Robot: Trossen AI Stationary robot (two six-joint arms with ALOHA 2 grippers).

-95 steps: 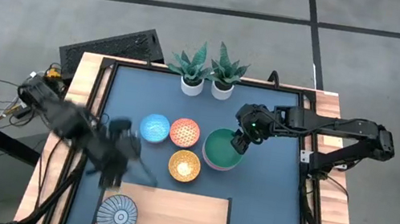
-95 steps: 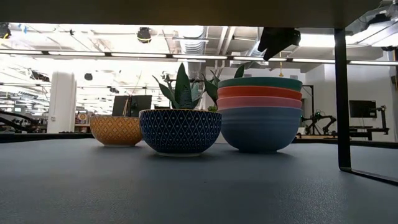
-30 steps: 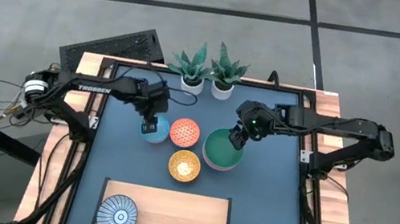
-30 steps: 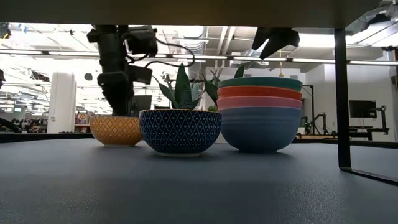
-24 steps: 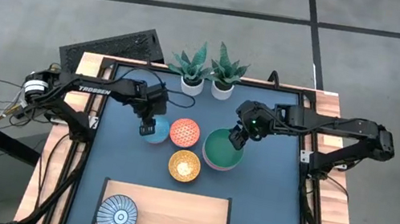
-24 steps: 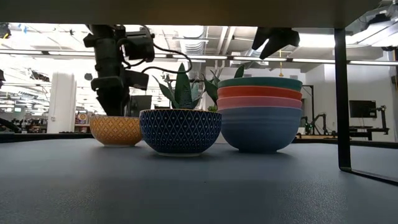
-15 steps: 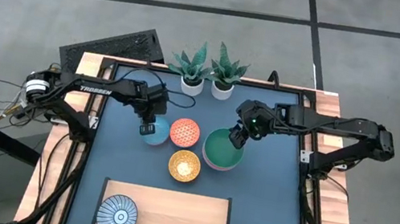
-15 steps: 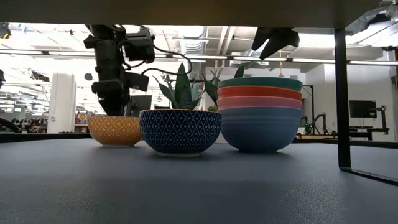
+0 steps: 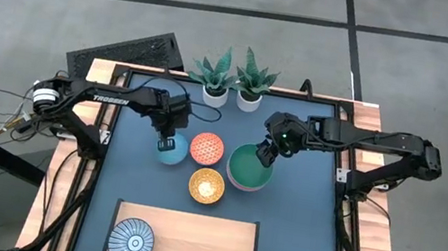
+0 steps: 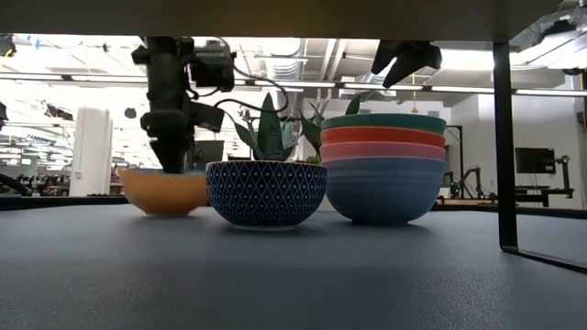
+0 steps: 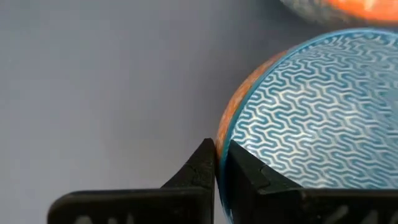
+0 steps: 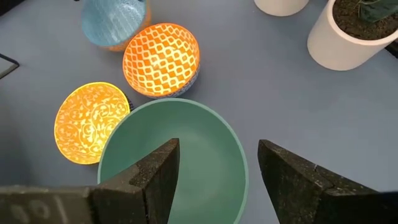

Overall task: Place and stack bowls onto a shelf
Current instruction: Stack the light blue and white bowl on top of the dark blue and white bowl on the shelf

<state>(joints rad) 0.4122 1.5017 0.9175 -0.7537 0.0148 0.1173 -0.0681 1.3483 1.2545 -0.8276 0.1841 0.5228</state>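
Blue patterned bowl glazed, glossy ceramic look. Green bowl smooth, matt plastic look. Shelf pale wood, matt. Tabletop matt dark blue. Plant pots smooth white.

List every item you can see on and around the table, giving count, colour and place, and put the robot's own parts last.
Blue-patterned bowl: one, blue inside, table's left-centre, rim pinched.
Orange-red patterned bowl: one, table centre.
Yellow-orange patterned bowl: one, nearer the shelf.
Grey-blue patterned bowl: one, on the shelf.
Stack of plain bowls: four, green top, then red, pink, light blue.
Shelf: one, pale wood, front edge.
Potted plants: two, white pots, far edge.
Left gripper: shut on the blue-patterned bowl's rim.
Right gripper: open, above the stack.
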